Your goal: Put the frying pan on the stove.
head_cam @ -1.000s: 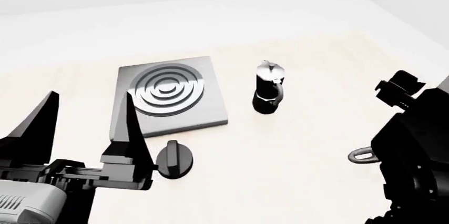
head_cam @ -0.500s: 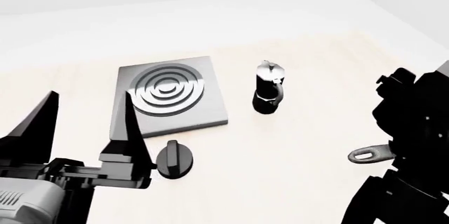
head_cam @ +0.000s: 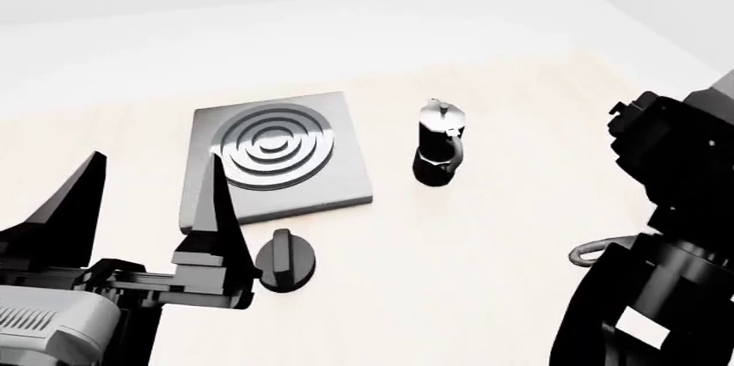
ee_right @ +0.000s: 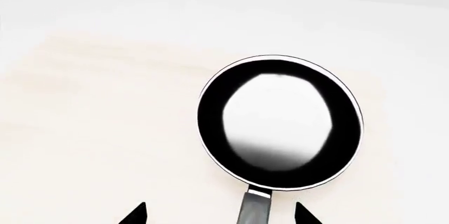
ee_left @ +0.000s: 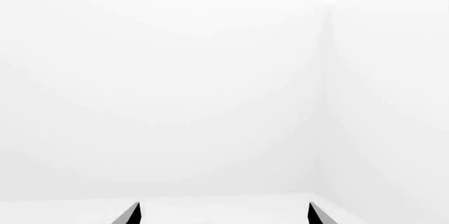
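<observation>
Sliding up in the head view, the right gripper, fingers spread, now straddles the frying pan handle ungrasped; left gripper gapes idle.

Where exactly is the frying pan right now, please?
The frying pan lies on the table's right side beneath the right arm, its handle between the open right gripper's fingertips, well right of the moka pot.

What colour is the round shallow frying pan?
Glossy black frying pan, best seen in the right wrist view.
</observation>
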You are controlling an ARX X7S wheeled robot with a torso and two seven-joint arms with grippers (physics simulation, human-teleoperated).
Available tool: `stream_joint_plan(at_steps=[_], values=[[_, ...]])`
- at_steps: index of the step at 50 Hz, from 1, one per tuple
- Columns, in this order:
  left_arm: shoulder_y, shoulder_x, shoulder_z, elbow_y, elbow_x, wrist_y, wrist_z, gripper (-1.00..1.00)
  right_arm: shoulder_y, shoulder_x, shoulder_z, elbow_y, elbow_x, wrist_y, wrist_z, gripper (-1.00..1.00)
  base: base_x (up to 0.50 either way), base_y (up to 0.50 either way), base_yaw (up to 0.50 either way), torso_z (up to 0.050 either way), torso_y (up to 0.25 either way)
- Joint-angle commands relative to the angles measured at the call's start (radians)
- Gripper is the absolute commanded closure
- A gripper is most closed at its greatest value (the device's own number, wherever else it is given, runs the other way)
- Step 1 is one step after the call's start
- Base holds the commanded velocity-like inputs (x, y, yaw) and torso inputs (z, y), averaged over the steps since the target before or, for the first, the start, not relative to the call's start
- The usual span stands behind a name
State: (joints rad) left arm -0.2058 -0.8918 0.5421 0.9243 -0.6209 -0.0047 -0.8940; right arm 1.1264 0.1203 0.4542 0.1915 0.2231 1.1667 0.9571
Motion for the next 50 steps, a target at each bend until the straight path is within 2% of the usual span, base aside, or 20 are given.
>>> stream_joint_plan(at_steps=[1,10,13,20,31,47,50], values=[[0.002,-0.002,0.001,-0.003,-0.002,0.004,0.001,-1.00,0.033,-0.003,0.050,0.037,0.020,0.002,0.015,-1.00,0.00,0.00,0.00,0.000,0.000],[0.000,0.003,0.006,-0.010,0.000,0.004,0.004,-1.00,0.041,-0.009,0.113,0.041,0.026,0.002,0.054,-1.00,0.00,0.00,0.00,0.000,0.000],[0.000,0.004,0.008,-0.008,0.000,0.002,0.003,-1.00,0.043,-0.028,0.182,0.022,0.033,0.007,0.097,-1.00,0.00,0.00,0.00,0.000,0.000],[0.003,-0.004,0.001,-0.005,-0.004,0.009,0.001,-1.00,0.022,-0.023,0.179,0.010,0.044,-0.030,0.072,-1.00,0.00,0.00,0.00,0.000,0.000],[0.006,-0.001,0.001,-0.022,-0.003,0.018,0.003,-1.00,-0.034,-0.036,0.251,-0.029,0.069,-0.047,0.078,-1.00,0.00,0.00,0.00,0.000,0.000],[0.015,-0.002,0.000,-0.036,0.000,0.030,0.009,-1.00,-0.072,-0.036,0.251,-0.013,0.055,-0.070,0.105,-1.00,0.00,0.00,0.00,0.000,0.000],[0.012,0.004,0.009,-0.034,0.006,0.022,0.011,-1.00,-0.081,-0.022,0.200,-0.017,0.035,-0.063,0.104,-1.00,0.00,0.00,0.00,0.000,0.000]])
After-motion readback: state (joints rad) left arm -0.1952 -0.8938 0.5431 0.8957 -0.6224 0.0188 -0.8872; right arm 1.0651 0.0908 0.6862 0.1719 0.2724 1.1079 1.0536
